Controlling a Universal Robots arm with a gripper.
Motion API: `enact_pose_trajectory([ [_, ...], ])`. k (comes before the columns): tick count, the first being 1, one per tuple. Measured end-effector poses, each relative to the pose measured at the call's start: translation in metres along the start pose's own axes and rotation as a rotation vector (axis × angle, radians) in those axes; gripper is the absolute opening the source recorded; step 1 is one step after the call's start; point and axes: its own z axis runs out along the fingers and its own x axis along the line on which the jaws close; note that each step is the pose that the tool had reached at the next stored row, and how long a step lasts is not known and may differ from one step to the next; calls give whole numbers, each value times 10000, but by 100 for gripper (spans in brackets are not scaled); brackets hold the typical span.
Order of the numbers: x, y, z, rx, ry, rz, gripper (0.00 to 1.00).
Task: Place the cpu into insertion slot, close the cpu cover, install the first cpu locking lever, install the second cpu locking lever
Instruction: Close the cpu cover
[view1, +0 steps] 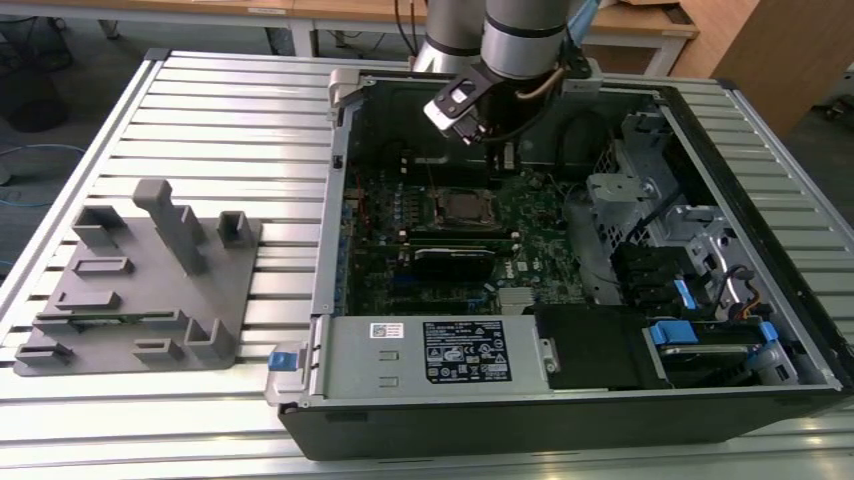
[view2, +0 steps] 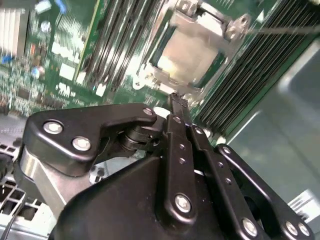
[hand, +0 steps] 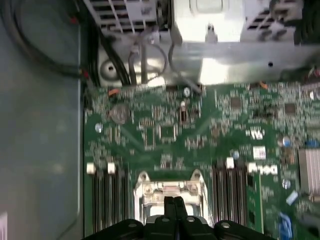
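Inside the open computer case (view1: 534, 435), on the slatted table (view1: 227, 110), your gripper (view1: 497, 158) hangs over the green motherboard (view1: 541, 215), just beside the insertion slot (view1: 463, 207) on its far side in the exterior view; its fingers (hand: 169, 209) are pressed together tip to tip, as you see in both wrist views; in the second wrist view the cpu (view2: 192, 52) lies in the socket, pale face up, with the silver cpu cover (view2: 231, 26) framing it, though you cannot tell whether that frame is latched; in the first wrist view the closed fingers hide the socket's near edge from you; rows of memory slots (hand: 102, 197) flank the socket on both sides; black cables (hand: 35, 50) run along the case floor beside the board; a grey power-supply box (view1: 427, 355) lines the near wall, a metal drive cage (view1: 627, 190) stands at the exterior view's right, and a grey fixture (view1: 134, 290) sits on the table at the exterior view's left, well apart from the case.
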Motion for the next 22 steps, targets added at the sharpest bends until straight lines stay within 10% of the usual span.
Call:
enact_pose_trajectory([
  [12,-4,-123,11,-40,-10,1,11],
  [22,-5,-141,35,-47,-210,-13,11],
])
